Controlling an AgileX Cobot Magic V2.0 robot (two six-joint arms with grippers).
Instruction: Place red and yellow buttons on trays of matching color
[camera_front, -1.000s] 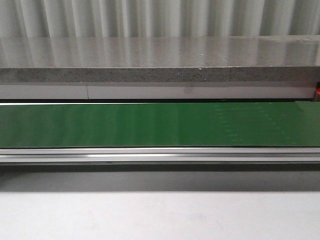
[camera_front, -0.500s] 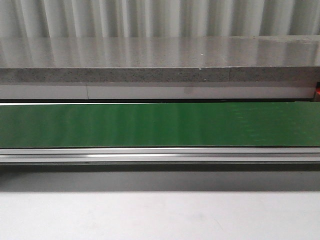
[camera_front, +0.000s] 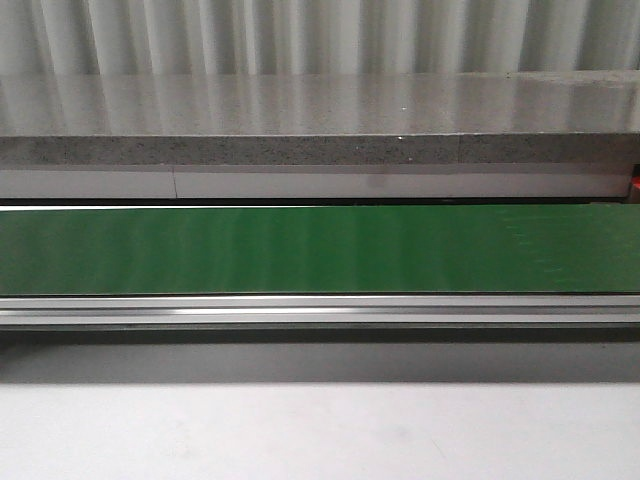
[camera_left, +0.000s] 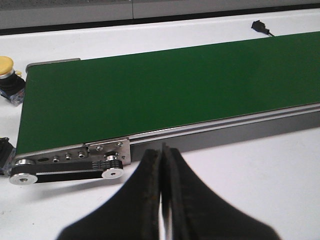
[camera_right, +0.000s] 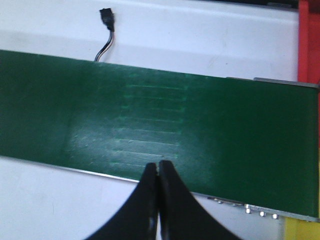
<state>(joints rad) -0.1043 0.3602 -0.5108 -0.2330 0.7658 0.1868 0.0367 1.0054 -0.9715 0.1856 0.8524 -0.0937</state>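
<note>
A yellow button (camera_left: 7, 63) on a black base stands on the white table past the end of the green conveyor belt (camera_left: 165, 85) in the left wrist view. A red tray (camera_right: 308, 42) edge and a yellow tray (camera_right: 302, 231) corner show beside the belt's other end in the right wrist view. No red button is in view. My left gripper (camera_left: 162, 152) is shut and empty, over the table before the belt's rail. My right gripper (camera_right: 158, 167) is shut and empty at the belt's near edge. Neither gripper shows in the front view.
The belt (camera_front: 320, 250) runs across the front view with a metal rail (camera_front: 320, 310) in front and a grey stone ledge (camera_front: 320, 130) behind. A belt pulley (camera_left: 65, 170) sits at the conveyor's end. A black cable plug (camera_right: 106, 15) lies on the table beyond the belt.
</note>
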